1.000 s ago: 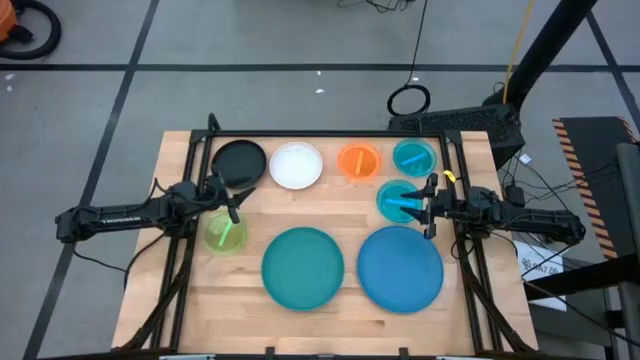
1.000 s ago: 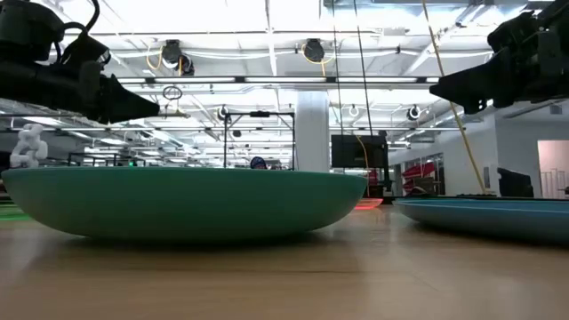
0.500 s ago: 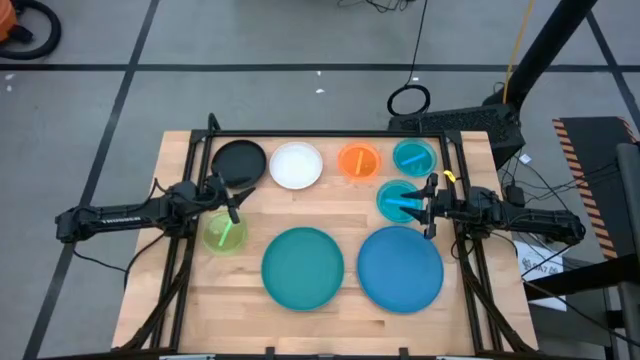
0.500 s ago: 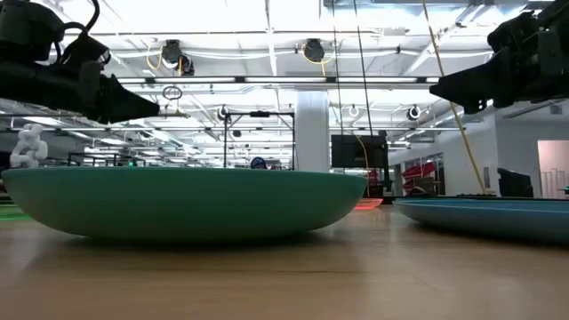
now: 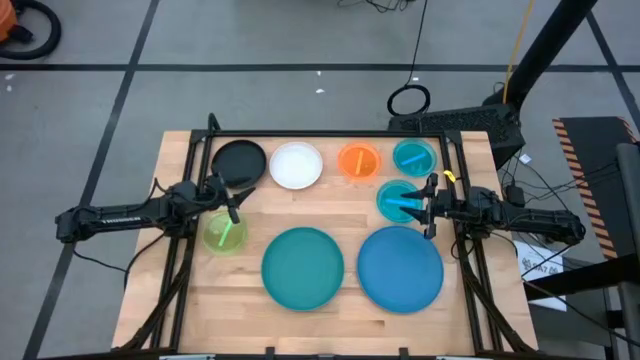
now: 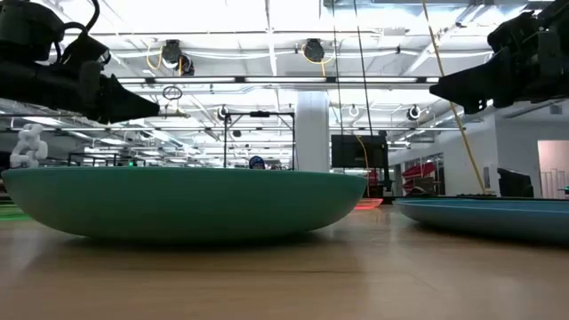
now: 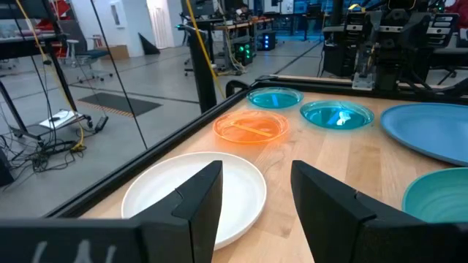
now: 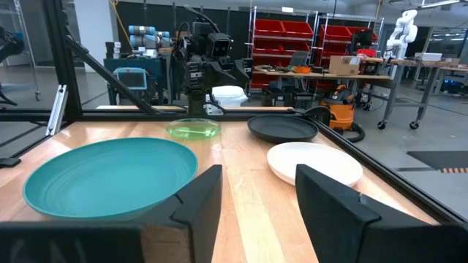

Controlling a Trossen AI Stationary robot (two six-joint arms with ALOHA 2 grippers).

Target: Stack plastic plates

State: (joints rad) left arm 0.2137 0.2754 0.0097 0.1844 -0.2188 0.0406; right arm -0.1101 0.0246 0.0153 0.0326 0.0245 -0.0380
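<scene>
Left gripper [image 5: 232,208] hovering open, empty, beside lime green plate [image 5: 224,234], near black plate [image 5: 239,161]. Right gripper [image 5: 428,207] hovering open, empty, beside cyan plate [image 5: 398,200], just behind blue plate [image 5: 400,269].

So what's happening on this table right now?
Nothing is being handled. Eight plastic plates lie apart on the wooden table, none stacked: black, white, orange and a clear blue one along the back, a second clear blue one and a green one in the middle, and the large teal and large blue plates in front. The left hand and right hand hover open and empty at the table's sides.
</scene>
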